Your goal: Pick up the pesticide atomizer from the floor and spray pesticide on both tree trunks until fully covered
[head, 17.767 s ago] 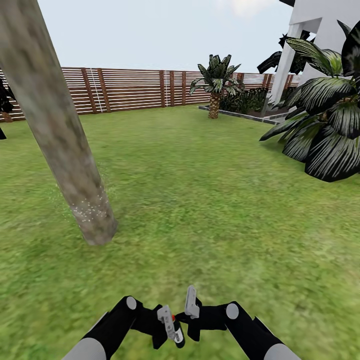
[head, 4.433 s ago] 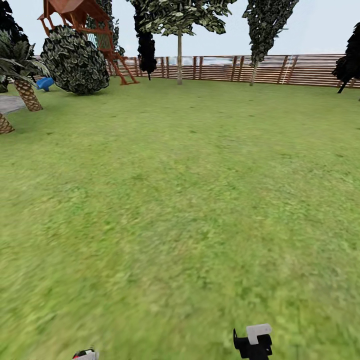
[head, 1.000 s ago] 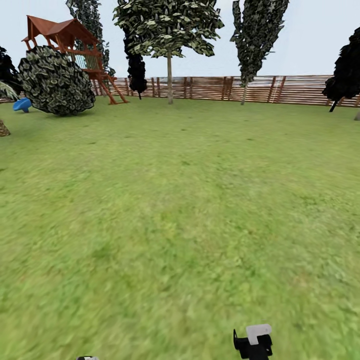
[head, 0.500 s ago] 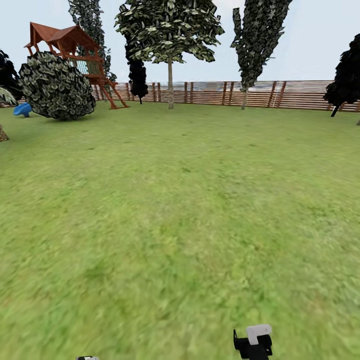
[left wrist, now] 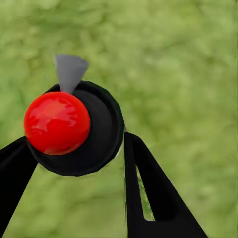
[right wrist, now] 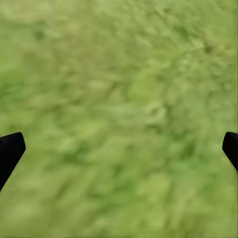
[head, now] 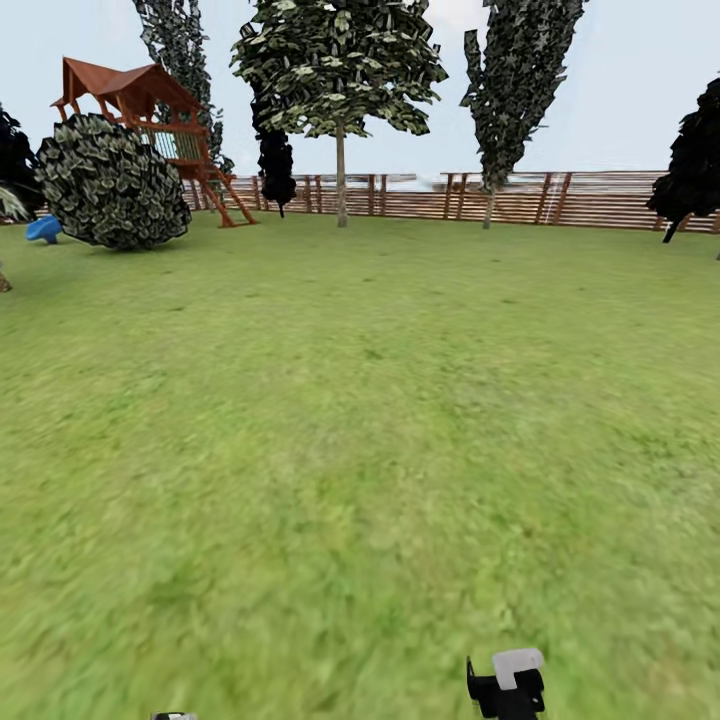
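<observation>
Stretching across most of the head view, the lawn [head: 360, 450] runs back to a slatted reddish-brown fence [head: 600, 200] along the upper part of the frame. A tall tree [head: 340, 60] with a thin bare trunk [head: 341, 180] stands at upper centre, a second leafy tree [head: 515, 70] just to its right, both near the fence. At upper left sit a rounded bush [head: 105, 180], a red-roofed wooden play tower [head: 140, 95] behind it and a small blue object [head: 42, 229] at the frame's left edge. In the left wrist view the left gripper [left wrist: 79, 163] is clenched on the pesticide atomizer [left wrist: 74, 128] — its red cap [left wrist: 57, 122] and grey nozzle [left wrist: 70, 70] seen from above, black fingers [left wrist: 148, 188] against either side, grass beneath. In the right wrist view the right gripper [right wrist: 119, 148] hangs released over grass, fingertips [right wrist: 10, 148] spread wide to the frame's edges. At the head view's bottom edge part of a black-and-grey arm [head: 507, 682] shows.
</observation>
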You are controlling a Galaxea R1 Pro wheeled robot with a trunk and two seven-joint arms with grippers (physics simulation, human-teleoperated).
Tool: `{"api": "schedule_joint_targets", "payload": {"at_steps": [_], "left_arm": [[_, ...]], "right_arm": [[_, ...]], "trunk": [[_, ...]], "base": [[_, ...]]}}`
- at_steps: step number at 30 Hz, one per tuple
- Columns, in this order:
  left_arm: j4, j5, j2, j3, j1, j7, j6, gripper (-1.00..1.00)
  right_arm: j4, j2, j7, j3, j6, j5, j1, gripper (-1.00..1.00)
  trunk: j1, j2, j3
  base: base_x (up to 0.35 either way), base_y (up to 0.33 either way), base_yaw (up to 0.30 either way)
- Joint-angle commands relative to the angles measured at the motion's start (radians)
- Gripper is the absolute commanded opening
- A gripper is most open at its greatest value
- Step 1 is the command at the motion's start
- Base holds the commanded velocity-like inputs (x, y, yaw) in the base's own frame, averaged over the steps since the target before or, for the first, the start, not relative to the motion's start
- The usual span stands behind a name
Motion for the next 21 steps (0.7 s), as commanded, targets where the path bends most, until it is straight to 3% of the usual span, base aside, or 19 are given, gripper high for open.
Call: {"api": "schedule_joint_targets", "payload": {"at_steps": [1, 14, 21], "left_arm": [[0.001, 0.007, 0.0, -0.002, -0.001, -0.001, -0.003, -1.0], [0.001, 0.007, 0.0, -0.002, -0.001, -0.001, -0.005, -1.0], [0.001, 0.007, 0.0, -0.002, -0.001, -0.001, -0.005, -1.0]], "right_arm": [[0.001, 0.0, -0.011, 0.003, 0.001, 0.01, -0.001, 1.0], [0.001, 0.001, -0.01, 0.004, 0.001, 0.01, -0.001, 1.0], [0.001, 0.002, -0.01, 0.004, 0.001, 0.01, -0.001, 1.0]], "trunk": [[0.0, 0.0, 0.001], [0.0, 0.0, 0.008], [0.0, 0.0, 0.008]], "base": [[0.339, 0.0, 0.0], [0.339, 0.0, 0.0], [0.339, 0.0, 0.155]]}}
